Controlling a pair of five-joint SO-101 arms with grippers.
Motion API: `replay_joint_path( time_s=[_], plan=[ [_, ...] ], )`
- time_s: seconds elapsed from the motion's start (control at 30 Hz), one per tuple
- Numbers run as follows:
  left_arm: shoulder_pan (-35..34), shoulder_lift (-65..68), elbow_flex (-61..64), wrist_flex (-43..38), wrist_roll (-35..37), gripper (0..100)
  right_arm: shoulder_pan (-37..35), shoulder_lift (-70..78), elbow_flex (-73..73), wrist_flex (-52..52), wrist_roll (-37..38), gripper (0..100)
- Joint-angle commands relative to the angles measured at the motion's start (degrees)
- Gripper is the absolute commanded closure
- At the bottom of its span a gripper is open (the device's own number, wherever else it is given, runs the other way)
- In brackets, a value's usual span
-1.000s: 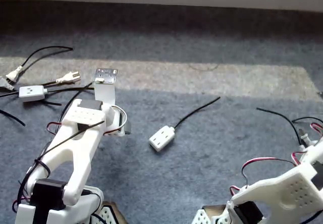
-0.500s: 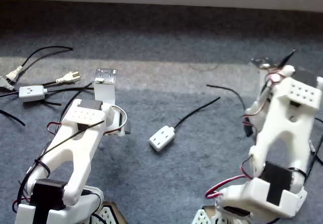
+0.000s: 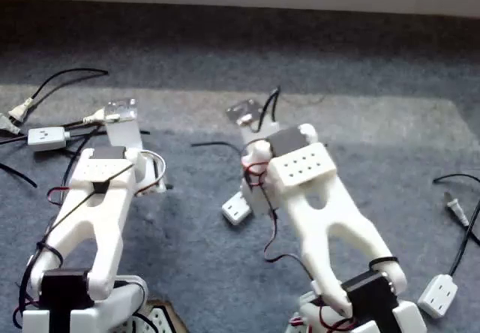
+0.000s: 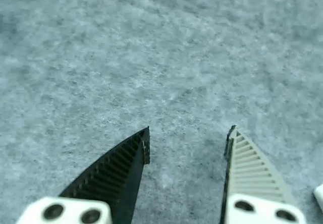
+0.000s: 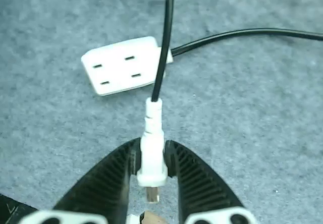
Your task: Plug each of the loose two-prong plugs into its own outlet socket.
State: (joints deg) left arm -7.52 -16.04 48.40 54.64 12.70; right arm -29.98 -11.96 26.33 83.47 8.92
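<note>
Two arms stand side by side on a grey, carpet-like surface [image 3: 360,160]. The right gripper [image 5: 151,148] has its fingers closed tight on a white two-prong plug [image 5: 152,128], pinching its body from both sides. The plug's black cord [image 5: 164,42] runs straight out away from the fingers. Just beyond the plug lies a white outlet socket [image 5: 122,65], face up with four slots showing. Plug and socket are apart, though the held cord passes over the socket's edge in the right wrist view. The left gripper [image 4: 189,133] holds nothing, its fingers spread wide above bare surface. In the high view it sits toward the left side, near a loose plug [image 3: 101,115]. A second socket [image 3: 43,136] and another loose plug [image 3: 19,110] lie just beyond, among black cords. A third socket [image 3: 437,295] rests at the near right, well apart from the rest, with a further plug [image 3: 454,207] near the right edge.
</note>
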Motion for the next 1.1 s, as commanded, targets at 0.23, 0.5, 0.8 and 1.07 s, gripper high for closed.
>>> replay_joint_path(
  time_s=[0.23, 0.5, 0.8, 1.07],
  plan=[
    [-6.1, -1.8, -2.5, -0.9, 5.5, 75, -18.2, 3.9, 2.7, -1.0, 2.8, 97.3],
    [-6.8, -1.8, -2.7, -1.0, 6.9, 75, -18.5, 8.7, 2.8, -0.8, 3.2, 85.0],
    [-10.2, -1.8, -2.9, -1.1, 15.1, 75, -15.8, 8.9, 2.1, 2.8, 3.2, 84.9],
    [-10.5, -1.8, -2.9, -1.1, 15.7, 75, 8.0, 9.0, -15.1, 16.2, 3.2, 84.9]
  ],
)
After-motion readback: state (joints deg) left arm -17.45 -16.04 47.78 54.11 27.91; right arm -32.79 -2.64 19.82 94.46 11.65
